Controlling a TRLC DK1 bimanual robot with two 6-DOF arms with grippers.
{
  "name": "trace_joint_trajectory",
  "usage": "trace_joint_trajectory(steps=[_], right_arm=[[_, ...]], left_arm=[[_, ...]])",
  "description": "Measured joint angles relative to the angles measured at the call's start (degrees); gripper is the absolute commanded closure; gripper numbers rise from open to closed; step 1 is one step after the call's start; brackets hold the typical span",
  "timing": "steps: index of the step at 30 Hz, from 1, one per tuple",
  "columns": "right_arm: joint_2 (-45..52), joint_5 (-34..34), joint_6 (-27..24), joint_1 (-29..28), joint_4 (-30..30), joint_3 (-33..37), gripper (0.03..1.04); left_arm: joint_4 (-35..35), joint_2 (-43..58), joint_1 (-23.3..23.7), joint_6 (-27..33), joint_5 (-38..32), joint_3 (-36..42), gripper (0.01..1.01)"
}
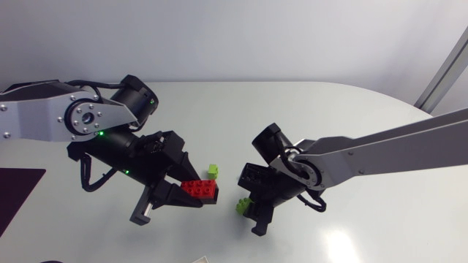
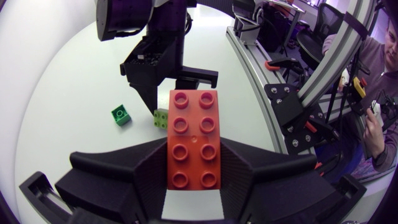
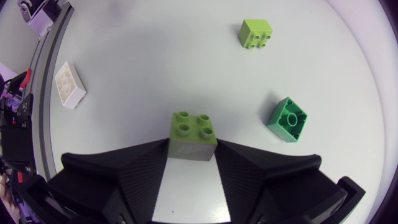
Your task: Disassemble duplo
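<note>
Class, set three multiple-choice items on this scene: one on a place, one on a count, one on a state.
1. Where is the red brick? A) between the left gripper's fingers B) in a box C) on a plate
2. How many studs top it? A) four B) six C) eight
3. The right gripper is: A) open B) shut on a lime green brick C) shut on a blue brick
Key: 1A, the fingers press both its sides; 2C, two rows of four; 3B, both fingers touch that brick.
</note>
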Motion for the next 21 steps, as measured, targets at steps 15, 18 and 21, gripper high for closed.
trace_joint_trajectory(steps=[15,18,21], right_arm=[[-23.6,-2.2,0.5,4.6,-7.4,-1.4,0.07],[-25.2,-2.2,1.1,7.9,-8.3,-0.9,0.07],[-25.2,-2.3,2.0,10.0,-8.5,-0.5,0.1]], left_arm=[[0.8,2.0,-4.8,-0.2,-4.2,-0.3,0.751],[0.8,2.7,-6.3,-0.2,-4.2,-0.3,0.751],[0.8,3.3,-7.1,-0.2,-4.2,-0.3,0.752]])
